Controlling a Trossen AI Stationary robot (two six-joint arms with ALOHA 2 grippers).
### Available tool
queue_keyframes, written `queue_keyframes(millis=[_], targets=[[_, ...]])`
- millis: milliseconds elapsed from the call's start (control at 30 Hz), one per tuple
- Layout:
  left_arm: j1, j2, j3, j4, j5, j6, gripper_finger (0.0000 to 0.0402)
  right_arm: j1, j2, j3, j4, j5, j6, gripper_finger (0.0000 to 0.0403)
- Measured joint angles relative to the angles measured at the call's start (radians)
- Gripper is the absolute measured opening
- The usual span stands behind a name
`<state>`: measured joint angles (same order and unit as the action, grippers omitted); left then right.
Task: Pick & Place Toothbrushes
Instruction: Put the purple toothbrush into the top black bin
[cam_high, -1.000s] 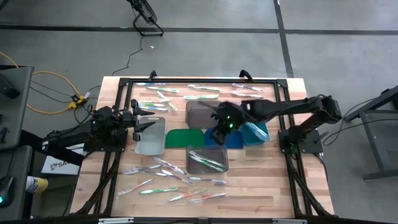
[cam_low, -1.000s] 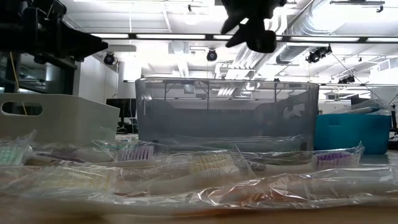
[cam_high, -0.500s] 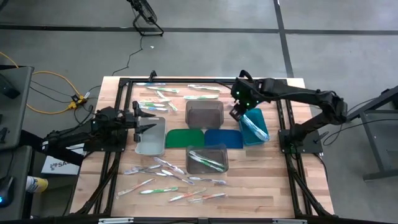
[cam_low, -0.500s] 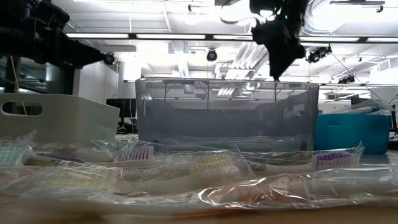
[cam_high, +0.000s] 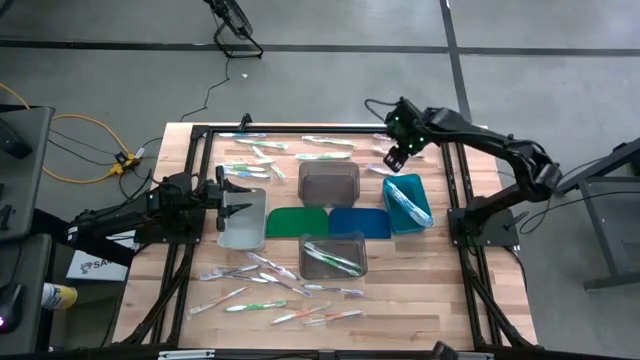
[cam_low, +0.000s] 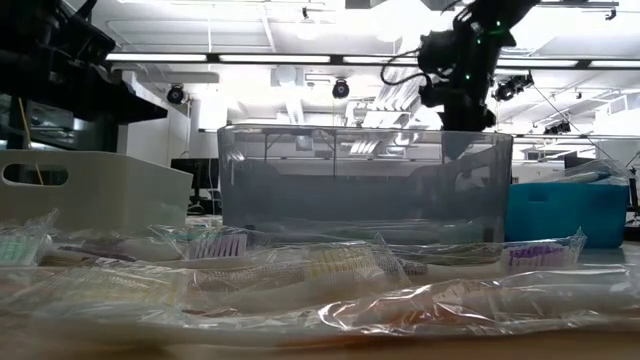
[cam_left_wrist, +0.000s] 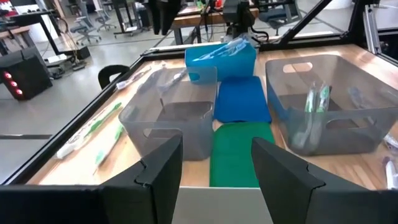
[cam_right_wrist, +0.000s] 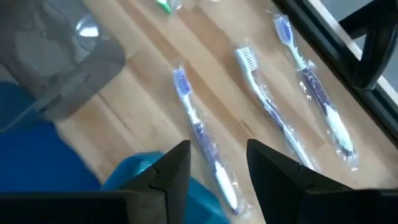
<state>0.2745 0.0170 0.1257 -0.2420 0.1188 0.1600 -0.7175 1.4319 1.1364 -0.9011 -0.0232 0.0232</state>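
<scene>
Wrapped toothbrushes lie flat on the wood along the far edge and across the near part. More lie inside the teal bin and the near grey bin. My right gripper hangs open above the far right corner, over three blue-and-purple toothbrushes; in the right wrist view my right gripper stands over the nearest one, apart from it. My left gripper waits open over the pale bin, and the left wrist view shows this gripper with nothing between the fingers.
A second grey bin stands behind the green mat and blue mat. The black frame rail runs along the far edge, close to my right gripper. In the low view the near grey bin rises behind wrapped brushes.
My right gripper has travelled from above the blue mat toward the table's far edge and somewhat right, passing the teal bin's far end, and now hangs over the far right toothbrushes. My left arm has sunk a little.
</scene>
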Motion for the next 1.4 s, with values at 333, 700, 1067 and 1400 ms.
queue_keyframes(millis=[333, 700, 1067, 1400], targets=[[0.000, 0.000, 0.000, -0.001, 0.000, 0.000, 0.0187, -0.119, 0.000, -0.038, 0.104, -0.150, -0.099, 0.0151], [0.000, 0.000, 0.000, 0.000, 0.000, 0.000, 0.0187, -0.092, 0.134, -0.038, 0.074, -0.355, -0.096, 0.0151], [0.000, 0.000, 0.000, 0.000, 0.000, -0.001, 0.0187, -0.037, 0.235, -0.038, 0.103, -0.293, -0.359, 0.0151], [0.000, 0.000, 0.000, 0.000, 0.000, -0.001, 0.0187, -0.029, 0.357, -0.038, 0.157, -0.188, -0.395, 0.0151]])
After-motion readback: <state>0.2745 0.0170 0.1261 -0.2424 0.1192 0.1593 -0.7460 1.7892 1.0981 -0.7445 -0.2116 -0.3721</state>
